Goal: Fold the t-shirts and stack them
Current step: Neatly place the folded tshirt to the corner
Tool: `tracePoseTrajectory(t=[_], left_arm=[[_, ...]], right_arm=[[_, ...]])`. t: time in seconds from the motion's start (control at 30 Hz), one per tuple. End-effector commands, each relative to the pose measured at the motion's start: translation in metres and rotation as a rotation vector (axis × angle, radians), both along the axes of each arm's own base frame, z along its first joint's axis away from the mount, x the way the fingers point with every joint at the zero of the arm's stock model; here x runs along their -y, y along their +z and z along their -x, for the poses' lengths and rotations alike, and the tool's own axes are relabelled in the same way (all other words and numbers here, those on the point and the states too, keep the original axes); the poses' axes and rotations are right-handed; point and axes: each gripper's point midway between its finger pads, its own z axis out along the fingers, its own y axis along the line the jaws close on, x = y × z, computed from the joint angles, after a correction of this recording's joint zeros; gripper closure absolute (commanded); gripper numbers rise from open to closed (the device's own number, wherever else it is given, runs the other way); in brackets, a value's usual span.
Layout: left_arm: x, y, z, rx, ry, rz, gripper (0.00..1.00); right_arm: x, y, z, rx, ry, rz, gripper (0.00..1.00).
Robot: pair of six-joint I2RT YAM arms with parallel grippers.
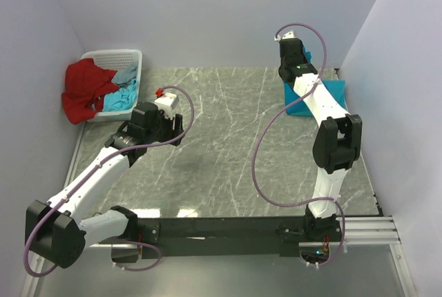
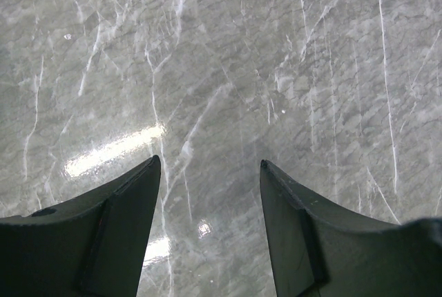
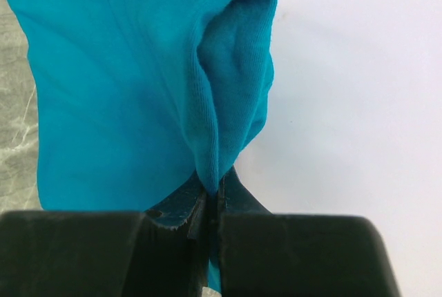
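From above, a teal t-shirt (image 1: pixel 336 90) lies bunched at 2 o'clock on the grey, white-veined marble-look table (image 1: pixel 228 138), against the right wall. The right arm crosses it, so its long axis cannot be told; the visible part spreads from 9 towards 3 o'clock. The right gripper (image 1: pixel 292 43) sits at the shirt's far end, its fingers hidden in this view. At 10 o'clock stands a white perforated plastic basket (image 1: pixel 114 54) holding a crumpled red cloth (image 1: pixel 84 91), which spills over its left rim, and a pale blue cloth (image 1: pixel 125 90). The left gripper (image 1: pixel 164 104) hangs over bare table just beside the basket, at its 4 o'clock.

The left wrist view shows the left gripper (image 2: pixel 209 166) with its jaws well apart and nothing between them. Its dark, matte fingers (image 2: pixel 117 228) taper to points above the glossy table (image 2: pixel 276 48).

The right wrist view shows the right gripper (image 3: pixel 213 204) with jaws pressed together, pinching a fold of the t-shirt (image 3: pixel 117 83). The soft, finely ribbed knit rises from the jaws in a rounded ridge towards 12 o'clock. A plain white wall (image 3: pixel 359 103) lies at 3 o'clock.

No writing can be read anywhere.
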Motion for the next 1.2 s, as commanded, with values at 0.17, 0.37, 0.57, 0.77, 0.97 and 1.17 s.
tracePoseTrajectory(t=[0.17, 0.37, 0.57, 0.77, 0.97, 1.17], left_arm=[[0.001, 0.008, -0.003, 0.036, -0.015, 0.004, 0.35], [0.001, 0.008, -0.003, 0.033, -0.017, 0.003, 0.35], [0.002, 0.007, -0.003, 0.029, -0.022, 0.005, 0.35], [0.001, 0.004, -0.003, 0.024, -0.016, -0.003, 0.35], [0.001, 0.002, -0.004, 0.018, -0.018, -0.004, 0.35], [0.002, 0.0, -0.004, 0.012, -0.019, -0.006, 0.35]], right_arm=[[0.011, 0.046, 0.0, 0.116, -0.037, 0.003, 1.0], [0.027, 0.034, -0.007, 0.095, -0.075, 0.044, 1.0], [0.042, 0.016, -0.019, 0.063, -0.083, 0.065, 1.0], [0.051, -0.006, -0.036, 0.035, -0.086, 0.069, 1.0], [0.072, -0.013, -0.043, 0.033, -0.121, 0.077, 1.0], [0.092, -0.025, -0.046, 0.017, -0.148, 0.084, 1.0]])
